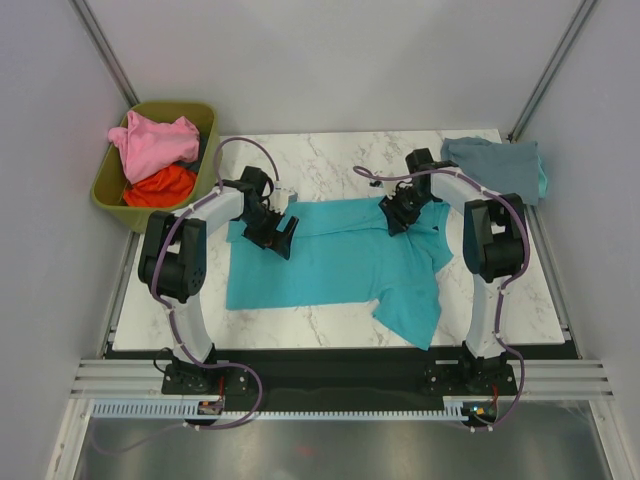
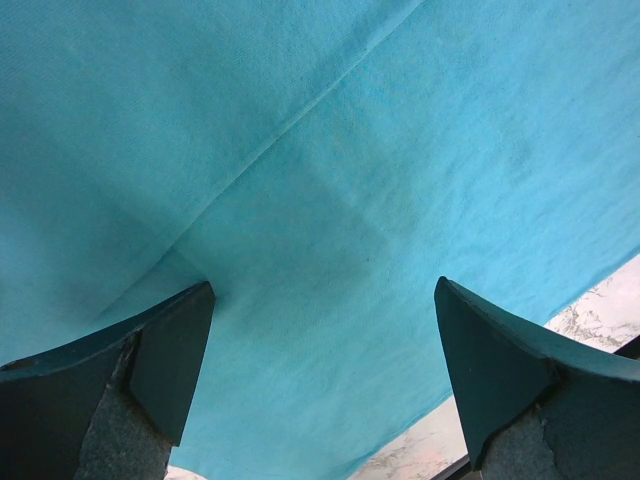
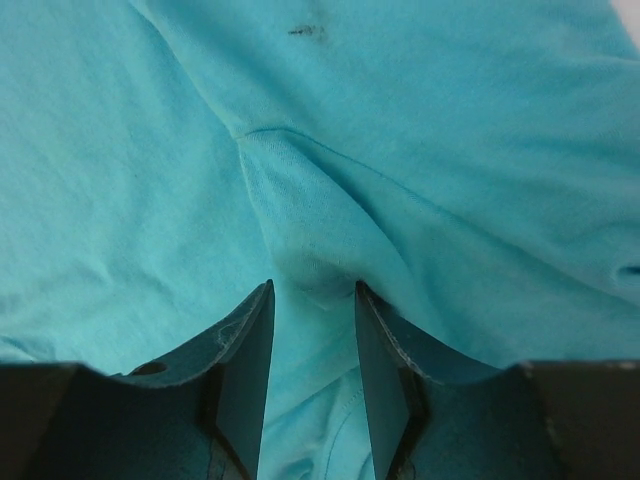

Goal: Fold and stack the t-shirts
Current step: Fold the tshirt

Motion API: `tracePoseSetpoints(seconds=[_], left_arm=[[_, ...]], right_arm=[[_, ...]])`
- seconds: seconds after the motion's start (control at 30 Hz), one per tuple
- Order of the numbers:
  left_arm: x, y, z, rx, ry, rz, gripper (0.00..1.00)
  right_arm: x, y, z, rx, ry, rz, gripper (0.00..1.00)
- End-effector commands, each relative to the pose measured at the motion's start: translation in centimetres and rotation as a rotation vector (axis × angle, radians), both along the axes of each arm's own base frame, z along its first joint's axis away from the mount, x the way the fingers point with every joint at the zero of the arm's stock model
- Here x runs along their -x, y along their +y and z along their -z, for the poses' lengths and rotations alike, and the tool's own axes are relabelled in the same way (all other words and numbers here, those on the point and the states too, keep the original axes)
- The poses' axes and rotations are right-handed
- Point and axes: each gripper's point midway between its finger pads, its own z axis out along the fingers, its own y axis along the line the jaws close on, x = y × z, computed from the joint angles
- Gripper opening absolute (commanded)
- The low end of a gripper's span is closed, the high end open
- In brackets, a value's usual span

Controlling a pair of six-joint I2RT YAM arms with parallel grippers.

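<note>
A lab test cell: plain white walls [image 1: 330, 60], aluminium rails [image 1: 110, 378], marble-patterned tabletop [image 1: 330, 160].

Matt teal cloth t-shirt [image 1: 320, 265], smooth marbled table [image 1: 330, 160]

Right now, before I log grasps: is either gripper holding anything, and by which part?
The right gripper is still closing on a raised fold of the teal shirt; the left gripper is open, holding nothing.

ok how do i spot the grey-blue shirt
Find the marble table. The grey-blue shirt sits on its far right corner. It is dull and bunched, unlike the bright teal shirt spread across the middle.
</note>
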Motion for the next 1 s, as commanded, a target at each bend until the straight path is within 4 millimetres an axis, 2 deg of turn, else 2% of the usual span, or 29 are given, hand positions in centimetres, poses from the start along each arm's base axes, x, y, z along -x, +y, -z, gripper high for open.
tracePoseSetpoints(seconds=[0.0, 0.2, 0.33, 0.37, 0.5, 0.6, 0.7, 0.8, 0.97], left_arm=[[-0.1, -0.6, -0.7, 0.015, -0.006, -0.014, 0.99], [-0.3, -0.7, -0.9, 0.016, -0.011, -0.014, 0.99], [-0.4, -0.6, -0.8, 0.016, -0.011, -0.016, 0.99], [-0.4, -0.7, -0.8, 0.016, -0.011, -0.014, 0.99], [-0.6, -0.7, -0.8, 0.016, -0.011, -0.016, 0.99], [-0.7, -0.8, -0.7, 0.016, -0.011, -0.014, 0.99], [-0.7, -0.7, -0.6, 0.016, -0.009, -0.016, 0.99], [-0.6, -0.8, -0.5, 0.015, -0.005, -0.014, 0.99], [-0.4, -0.7, -0.6, 0.015, -0.005, -0.014, 0.99]], right_arm=[[-1.6, 0.7, -1.1, -0.016, -0.07, 0.003, 0.46], [-2.1, 0.4, -0.7, 0.006, -0.075, 0.018, 0.3], [-2.0, 0.4, -1.1, 0.008, -0.077, 0.02, 0.09], [-1.9, 0.3, -1.2, 0.012, -0.08, 0.02, 0.07], [-1.0, 0.3, -2.7, 0.013, -0.08, 0.007, 0.05], [1.5, 0.9, -5.0, -0.015, -0.036, -0.022, 0.06], [3.8, 1.6, -5.6, -0.033, 0.011, -0.05, 0.06], [6.3, 2.2, -5.3, -0.033, 0.075, -0.077, 0.06], [8.3, 3.6, -4.5, -0.048, 0.143, -0.091, 0.07]])
